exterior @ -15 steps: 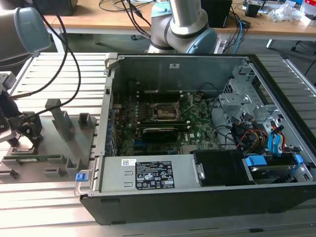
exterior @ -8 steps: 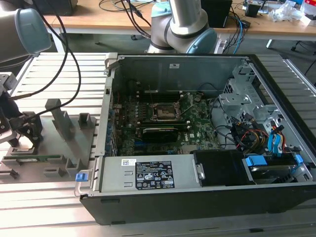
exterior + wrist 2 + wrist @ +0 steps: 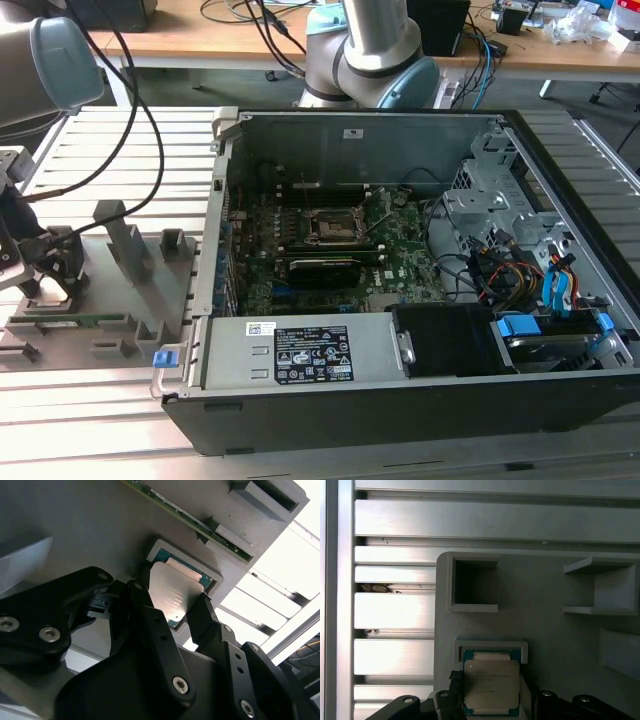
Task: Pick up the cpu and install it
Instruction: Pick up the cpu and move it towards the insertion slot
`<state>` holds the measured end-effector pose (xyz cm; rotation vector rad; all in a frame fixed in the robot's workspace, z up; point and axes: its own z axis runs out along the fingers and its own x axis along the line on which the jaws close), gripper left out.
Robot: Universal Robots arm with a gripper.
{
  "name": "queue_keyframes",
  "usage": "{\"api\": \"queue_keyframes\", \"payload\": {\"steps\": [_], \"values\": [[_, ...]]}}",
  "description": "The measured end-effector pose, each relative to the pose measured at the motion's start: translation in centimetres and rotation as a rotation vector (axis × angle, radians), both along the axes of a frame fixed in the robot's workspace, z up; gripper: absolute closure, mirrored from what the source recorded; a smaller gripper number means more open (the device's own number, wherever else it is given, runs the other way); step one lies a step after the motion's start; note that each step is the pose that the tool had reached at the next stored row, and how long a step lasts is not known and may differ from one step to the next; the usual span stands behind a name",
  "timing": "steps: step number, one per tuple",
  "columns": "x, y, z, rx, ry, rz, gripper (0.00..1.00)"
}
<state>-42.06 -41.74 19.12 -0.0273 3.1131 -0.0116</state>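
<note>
Claw [image 3: 172, 607] clamped on cpu [image 3: 491, 682] by its edges, cpu seated in tray [image 3: 560, 650] pocket. Risk: thin edge grip, so chip could tilt, snag the pocket wall and slip out.

Before me in the exterior view, a grey tray [image 3: 100, 290] with upright blocks lies at the frame's left on the slatted metal bench [image 3: 80, 440]. Just beside it, an open black computer case [image 3: 400, 410] takes up the middle and right. Inside it are a green motherboard [image 3: 400, 265] and, at lower right, blue drive tabs [image 3: 518, 326]. A wooden desk [image 3: 180, 40] runs along the top.
</note>
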Motion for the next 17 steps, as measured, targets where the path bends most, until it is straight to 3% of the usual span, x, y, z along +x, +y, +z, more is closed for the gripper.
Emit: {"api": "queue_keyframes", "payload": {"steps": [2, 3, 8, 12, 17], "values": [[0.01, 0.00, -0.04, 0.0003, -0.0006, 0.000, 0.45], [0.00, 0.01, -0.03, 0.0003, -0.0004, 0.000, 0.38], [0.01, 0.00, 0.57, 0.0002, 0.0004, 0.000, 0.38], [0.15, 0.00, 0.58, 0.0001, 0.0141, 0.000, 0.38], [0.16, 0.00, 0.58, 0.0000, 0.0155, 0.000, 0.38]]}}
